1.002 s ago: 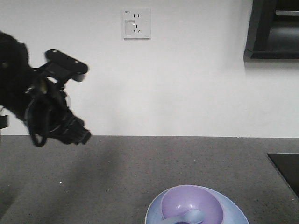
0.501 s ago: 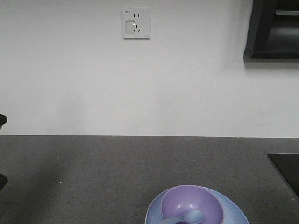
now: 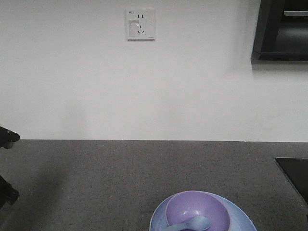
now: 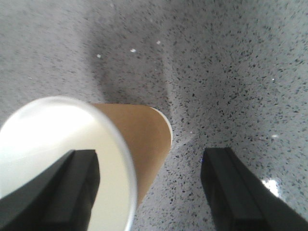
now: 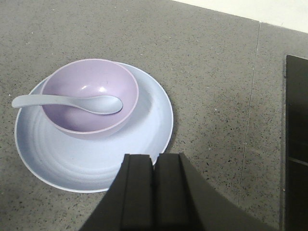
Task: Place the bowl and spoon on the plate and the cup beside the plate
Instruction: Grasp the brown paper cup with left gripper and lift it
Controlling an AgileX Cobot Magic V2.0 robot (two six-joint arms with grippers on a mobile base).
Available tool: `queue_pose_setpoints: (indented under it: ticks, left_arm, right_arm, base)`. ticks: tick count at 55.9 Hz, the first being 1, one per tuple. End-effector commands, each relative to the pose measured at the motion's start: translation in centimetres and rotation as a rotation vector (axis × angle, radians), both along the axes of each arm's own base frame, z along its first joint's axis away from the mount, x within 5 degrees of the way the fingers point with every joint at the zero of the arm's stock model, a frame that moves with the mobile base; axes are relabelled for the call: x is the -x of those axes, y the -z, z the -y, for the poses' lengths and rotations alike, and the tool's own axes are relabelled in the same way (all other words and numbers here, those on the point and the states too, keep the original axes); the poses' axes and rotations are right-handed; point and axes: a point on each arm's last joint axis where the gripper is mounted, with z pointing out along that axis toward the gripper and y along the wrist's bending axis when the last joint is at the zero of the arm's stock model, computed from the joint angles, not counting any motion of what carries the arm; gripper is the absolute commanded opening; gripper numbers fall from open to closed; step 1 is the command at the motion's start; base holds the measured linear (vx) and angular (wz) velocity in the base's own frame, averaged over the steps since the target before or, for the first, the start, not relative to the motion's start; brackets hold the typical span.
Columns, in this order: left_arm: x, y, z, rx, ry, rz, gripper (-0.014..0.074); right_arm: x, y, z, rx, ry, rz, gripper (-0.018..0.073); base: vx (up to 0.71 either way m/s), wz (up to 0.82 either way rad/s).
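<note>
Counter (image 5: 216, 72): speckled grey.
Plate (image 5: 149, 130): lay on counter, carrying bowl (image 5: 91, 82).
Left gripper (image 4: 150, 156): I found it released, one finger over the mouth of the cup (image 4: 139, 139), which stood on the counter.
Right gripper (image 5: 154, 161): clenched on nothing.
Spoon (image 5: 72, 102): scoop in bowl.
Socket (image 3: 140, 24) lettering: unreadable.

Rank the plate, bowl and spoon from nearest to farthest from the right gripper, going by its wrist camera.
From the right gripper:
1. Pale blue plate, its rim directly ahead.
2. Lavender bowl, on the plate, ahead-left.
3. Pale spoon, scoop in the bowl, handle pointing left.
</note>
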Motion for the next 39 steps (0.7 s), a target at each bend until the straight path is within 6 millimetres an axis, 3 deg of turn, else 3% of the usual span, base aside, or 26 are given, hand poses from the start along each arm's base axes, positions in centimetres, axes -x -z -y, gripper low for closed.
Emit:
queue_pose_setpoints:
  ticks: [1,8,17,26,34,39]
  left_arm:
    - [-0.4,-1.0,-0.1,-0.002,0.002,0.065,0.0532]
    - [-0.6,-0.7,0.0,0.004,0.000,0.054,0.0389]
    - [-0.6,-0.8,0.0,-0.011,0.033,0.047,-0.0010]
    - [0.0,-1.8,0.3,0.014,0.049,0.079,-0.0008]
    - [0.9,-4.8,1.9,0.067,0.130,0.175,-0.0006]
    - [1.4,-7.1,3.9,0.108,0.220,0.240,-0.0003]
  right_arm:
    - [-0.2,-1.5,0.0,-0.022,0.006,0.101,-0.0008]
    - [-0.2,-1.5,0.0,-0.022,0.006,0.100,-0.0008]
    - [-0.2,-1.5,0.0,-0.021,0.006,0.101,-0.0008]
    - [-0.2,-1.5,0.0,-0.017,0.006,0.102,-0.0008]
    - [-0.2,-1.5,0.0,-0.018,0.006,0.102,-0.0008]
    - [-0.2,-1.5,0.0,-0.017,0.005,0.102,-0.0008]
  base:
    - [0.00,0.00]
    - [0.00,0.00]
    - [0.00,0.00]
    - [0.00,0.00]
    - [0.00,0.00]
    - [0.00,0.00]
